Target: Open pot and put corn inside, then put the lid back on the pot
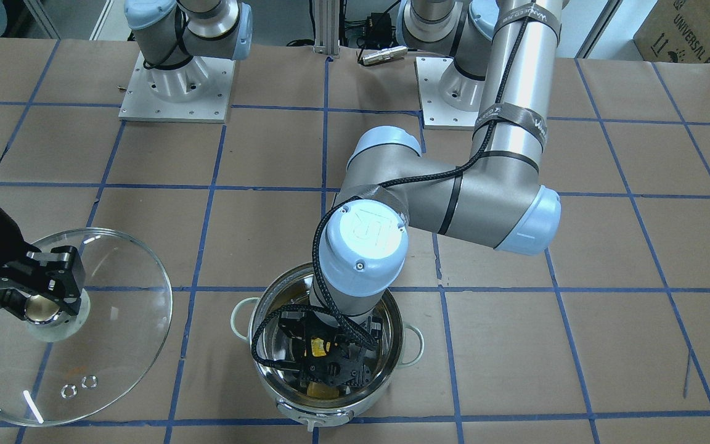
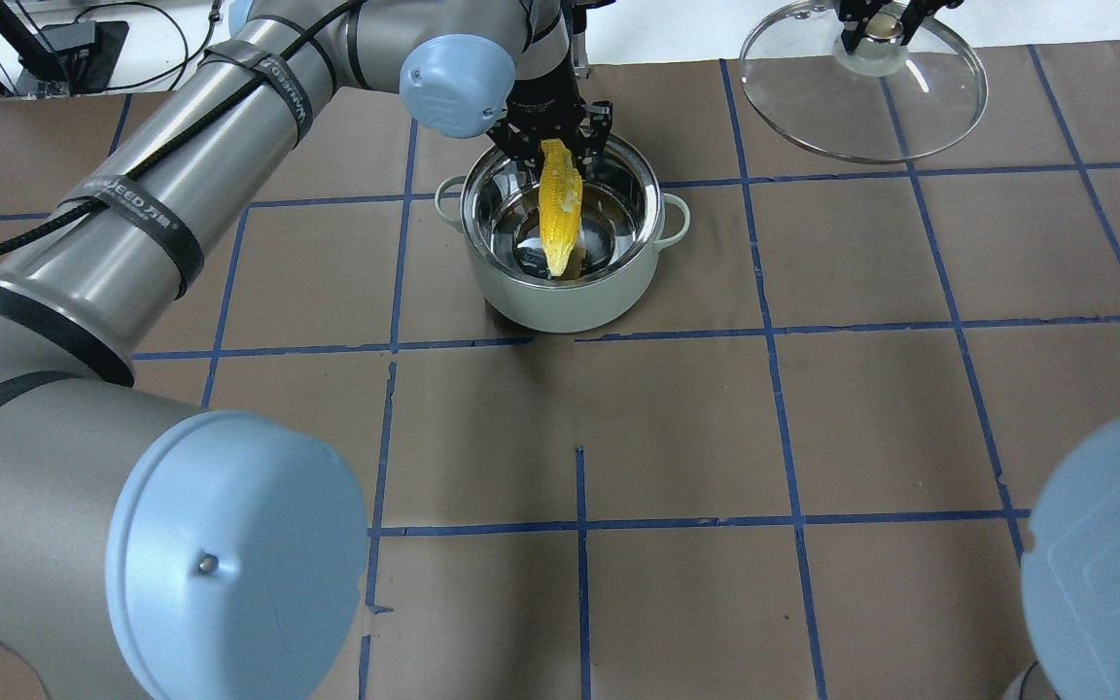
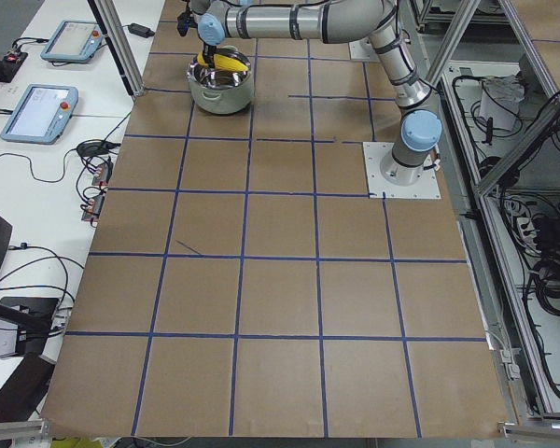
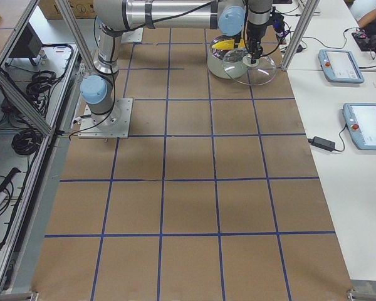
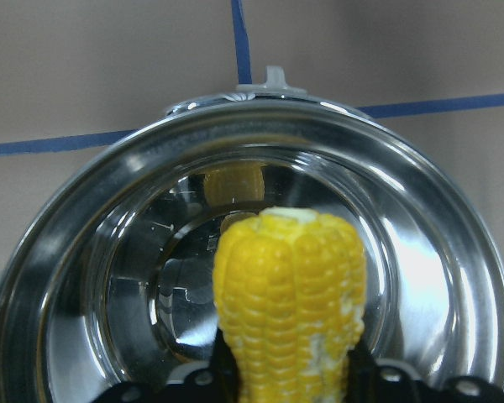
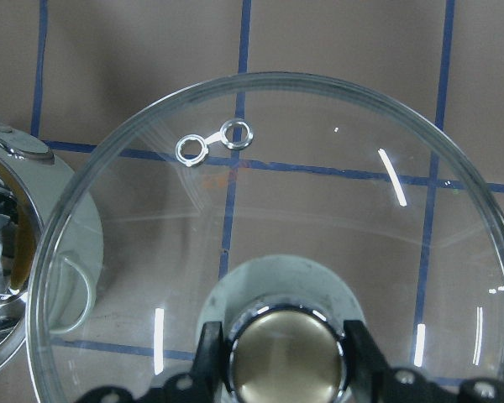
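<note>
Left gripper (image 2: 552, 144) is at the far rim of the pot (image 2: 570, 303), with its fingers opening around one end of the corn cob (image 2: 560, 209). The cob is roughly level over the open steel pot, free end still up near the rim. The left wrist view has the kernels dead centre and their reflection in the shiny base.

Right gripper (image 1: 47, 297) is off to the pot's side, fingers pinched on the knob (image 6: 281, 354) of the glass lid (image 2: 910, 122). The lid hangs by that knob, and the right wrist view shows one pale pot handle (image 6: 67, 290) through the glass. The pot sits uncovered on the brown-papered table (image 2: 677, 428).
</note>
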`<move>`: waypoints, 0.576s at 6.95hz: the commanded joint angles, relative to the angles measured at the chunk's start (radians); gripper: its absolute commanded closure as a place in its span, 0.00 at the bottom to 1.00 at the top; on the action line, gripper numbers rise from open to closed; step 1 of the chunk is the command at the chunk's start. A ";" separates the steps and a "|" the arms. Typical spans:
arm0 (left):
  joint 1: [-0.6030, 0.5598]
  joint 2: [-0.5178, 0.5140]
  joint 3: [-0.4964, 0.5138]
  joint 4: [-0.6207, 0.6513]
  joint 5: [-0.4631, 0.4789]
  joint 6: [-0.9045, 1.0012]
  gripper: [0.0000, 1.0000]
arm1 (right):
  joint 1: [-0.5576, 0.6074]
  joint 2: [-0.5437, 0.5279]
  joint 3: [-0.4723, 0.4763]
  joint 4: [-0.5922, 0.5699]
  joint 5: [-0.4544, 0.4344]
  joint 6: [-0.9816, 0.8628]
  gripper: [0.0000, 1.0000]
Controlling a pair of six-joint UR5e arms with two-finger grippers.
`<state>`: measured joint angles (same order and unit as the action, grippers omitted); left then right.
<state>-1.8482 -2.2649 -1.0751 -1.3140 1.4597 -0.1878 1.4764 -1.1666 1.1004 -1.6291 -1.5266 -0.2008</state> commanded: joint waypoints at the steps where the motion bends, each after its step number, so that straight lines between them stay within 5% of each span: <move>1: 0.006 -0.001 0.004 0.002 -0.004 0.002 0.00 | 0.012 0.001 0.001 0.000 -0.001 0.004 0.94; 4: 0.062 0.066 -0.025 -0.057 0.007 0.112 0.00 | 0.068 0.002 -0.001 -0.009 -0.003 0.099 0.94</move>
<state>-1.8227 -2.2343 -1.0890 -1.3356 1.4641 -0.1340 1.5080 -1.1665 1.1005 -1.6313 -1.5281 -0.1616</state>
